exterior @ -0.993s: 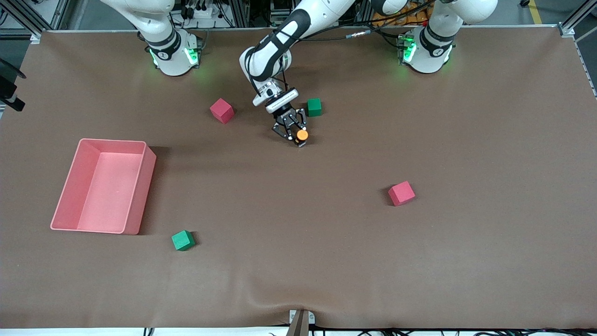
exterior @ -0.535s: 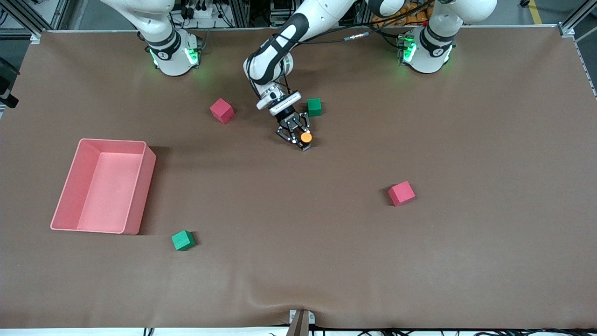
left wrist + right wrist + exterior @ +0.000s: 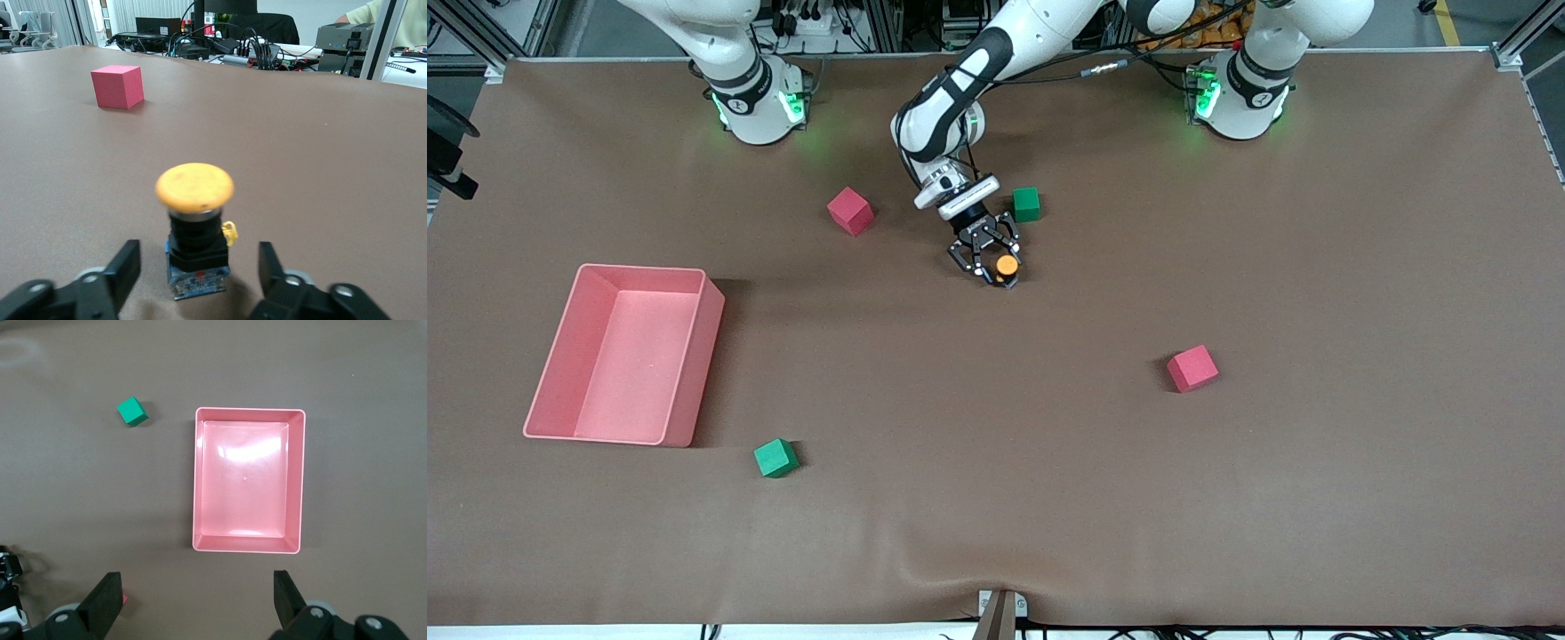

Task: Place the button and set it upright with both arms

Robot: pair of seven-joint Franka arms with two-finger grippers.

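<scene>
The button [image 3: 1007,264] stands upright on the brown table, orange cap up on its black body [image 3: 197,240], near the middle of the table and closer to the arms' bases than to the front camera. My left gripper [image 3: 996,271] is low over it and open. One finger [image 3: 128,261] is on each side of the button's body with a gap on both sides. My right gripper [image 3: 197,587] is open with nothing in it, high over the table beside the pink bin [image 3: 250,412]; its arm waits.
A green cube [image 3: 1026,204] sits close to the left wrist and a red cube [image 3: 849,211] lies toward the right arm's end. Another red cube [image 3: 1192,368] and green cube [image 3: 775,458] lie nearer the front camera. The pink bin [image 3: 685,391] stands at the right arm's end.
The left gripper was shut on the button and has opened; the button now stands free on the table. The right arm has moved slightly.
</scene>
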